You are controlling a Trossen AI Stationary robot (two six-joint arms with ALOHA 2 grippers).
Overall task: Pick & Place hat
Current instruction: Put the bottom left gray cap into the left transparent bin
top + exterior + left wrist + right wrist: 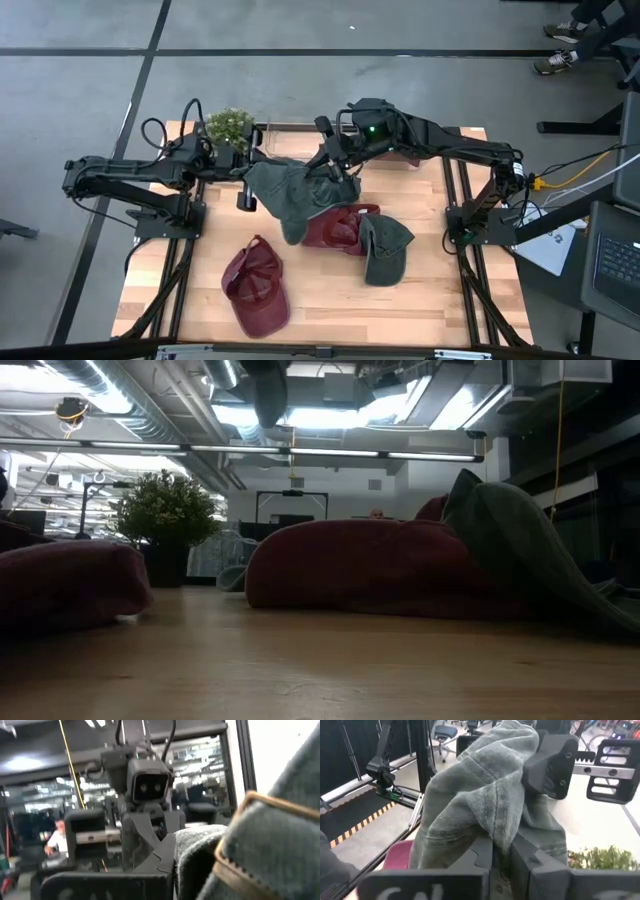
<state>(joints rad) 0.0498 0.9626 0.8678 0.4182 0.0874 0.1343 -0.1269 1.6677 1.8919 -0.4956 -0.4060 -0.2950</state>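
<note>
Green hat (285,195) lifted above the worktop (330,300), left gripper (243,180) and right gripper (338,168) jaws both clamped on it

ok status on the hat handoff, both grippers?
Left gripper shut on green hat. Right gripper shut on same hat, opposite side. Hat stretched between them above table. Maroon hat lies directly beneath.

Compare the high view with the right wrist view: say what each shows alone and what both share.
Only the high view: another green cap over a dark red one.

Only the right wrist view: the right pincer shut on cloth, close up.

Both: the lifted green hat, the left pincer on it, the potted plant, the dark red cap lying apart on the wooden table.
</note>
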